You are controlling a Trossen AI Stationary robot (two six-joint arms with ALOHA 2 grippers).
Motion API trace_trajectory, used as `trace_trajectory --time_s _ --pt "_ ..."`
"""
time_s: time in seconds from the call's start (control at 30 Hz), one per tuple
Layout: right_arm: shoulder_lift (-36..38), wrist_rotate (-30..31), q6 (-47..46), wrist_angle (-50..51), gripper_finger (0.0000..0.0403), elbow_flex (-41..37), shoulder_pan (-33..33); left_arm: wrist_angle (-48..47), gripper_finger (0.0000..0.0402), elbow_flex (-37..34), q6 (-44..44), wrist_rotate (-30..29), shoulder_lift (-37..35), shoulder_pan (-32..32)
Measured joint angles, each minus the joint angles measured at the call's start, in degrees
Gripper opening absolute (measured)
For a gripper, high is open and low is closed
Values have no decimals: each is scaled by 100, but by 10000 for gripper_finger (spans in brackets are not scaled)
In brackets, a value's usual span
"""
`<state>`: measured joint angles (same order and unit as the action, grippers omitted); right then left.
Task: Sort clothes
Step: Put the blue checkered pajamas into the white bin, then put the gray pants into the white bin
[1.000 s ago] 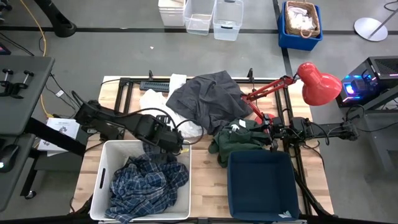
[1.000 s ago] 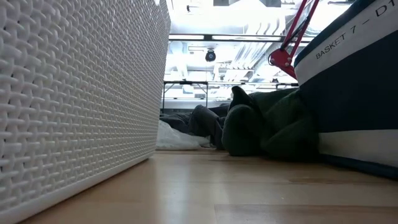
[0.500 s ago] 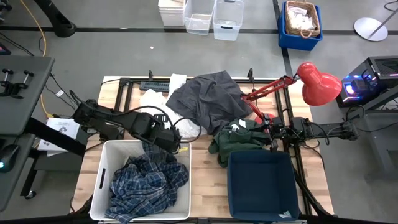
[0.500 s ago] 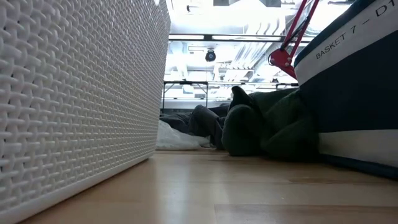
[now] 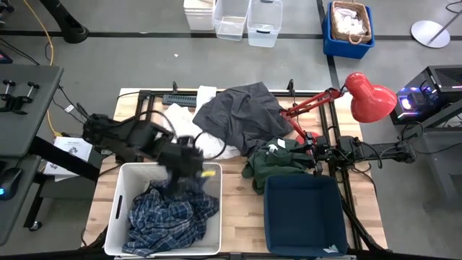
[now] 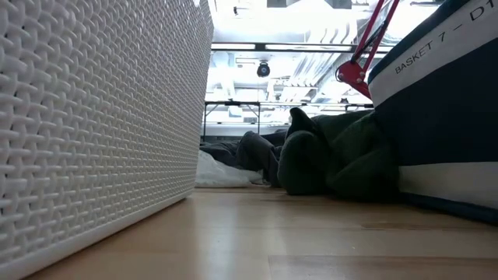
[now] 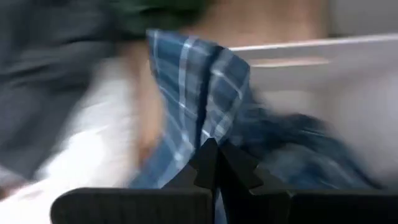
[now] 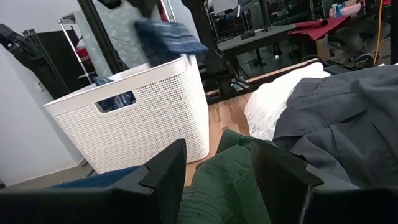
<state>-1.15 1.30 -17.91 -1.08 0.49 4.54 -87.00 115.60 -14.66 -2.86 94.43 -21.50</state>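
Note:
The blue-and-white plaid shirt (image 5: pixel 173 213) lies mostly inside the white basket (image 5: pixel 119 195) at the table's near left. My left gripper (image 5: pixel 189 160) hovers over the basket's far rim, shut on a part of the shirt. A dark grey garment (image 5: pixel 242 115) lies spread over white ones (image 5: pixel 180 115) at the far middle. The dark green garment (image 5: pixel 274 165) rests bunched against the dark blue basket (image 5: pixel 268 217). My right gripper (image 8: pixel 217 163) stands open, low at the green garment's right side, with the green cloth (image 8: pixel 224 180) showing between its fingers. My left gripper pinches a fold of the plaid shirt (image 7: pixel 205 124) between its two shut fingers. The held part (image 8: pixel 171 37) is raised above the white basket's far rim and hangs below the fingers. The rest of the shirt lies in the basket.
A red desk lamp (image 5: pixel 368 97) reaches over the table's far right. A black metal frame (image 5: pixel 173 97) runs along the far edge. On the floor beyond the table stand clear bins (image 5: pixel 245 18) and a small blue crate (image 5: pixel 349 29) holding a pale bundle.
My left gripper has risen over the white basket's far rim and shifted slightly toward the table's left. The part of the plaid shirt at that rim has lifted with it, while the rest stays in the basket.

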Motion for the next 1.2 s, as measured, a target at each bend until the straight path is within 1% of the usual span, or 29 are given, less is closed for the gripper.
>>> trace_trajectory --time_s 0.1,0.17,0.27,0.37,0.4,0.5,0.6,0.67,0.73,0.83,0.93,1.0,1.1,1.2 --pt "0 0 0 0 179 2 1 -19 0 254 -60 1105 0 -401" --pt "0 -2 0 1 179 1 1 -4 0 355 -365 1559 -6 -740" --pt "0 -1 0 0 179 1 0 -12 0 203 -906 1731 -23 -1241" --pt "0 -1 0 1 179 1 1 165 0 -395 -1145 1720 -21 -1634" --pt "0 0 0 0 179 1 2 359 0 -670 -1215 1651 -19 -1728" --pt "0 0 0 0 179 2 0 1067 2 -1512 -1701 1127 7 -1945" --pt "0 -2 0 0 179 2 0 1495 15 -2094 -1985 1105 11 -1985" --pt "0 -2 0 1 179 1 1 1520 32 -2175 -2073 1125 11 -1929" --pt "-1 0 0 0 179 2 2 1504 55 -2081 -2046 1122 1 -1826" --pt "-1 -1 0 0 179 1 1 1496 97 -1744 -1852 1084 -71 -1657" --pt "0 -2 0 0 179 2 2 1413 142 -1355 -1648 946 -118 -1442" --pt "-1 -1 0 1 179 1 1 1285 170 -1040 -1558 752 -116 -1255" --pt "-2 -2 0 0 179 2 0 1081 204 -493 -1298 223 -116 -914" --pt "-2 -2 0 1 179 2 0 838 227 -24 -1059 -825 -117 -478"
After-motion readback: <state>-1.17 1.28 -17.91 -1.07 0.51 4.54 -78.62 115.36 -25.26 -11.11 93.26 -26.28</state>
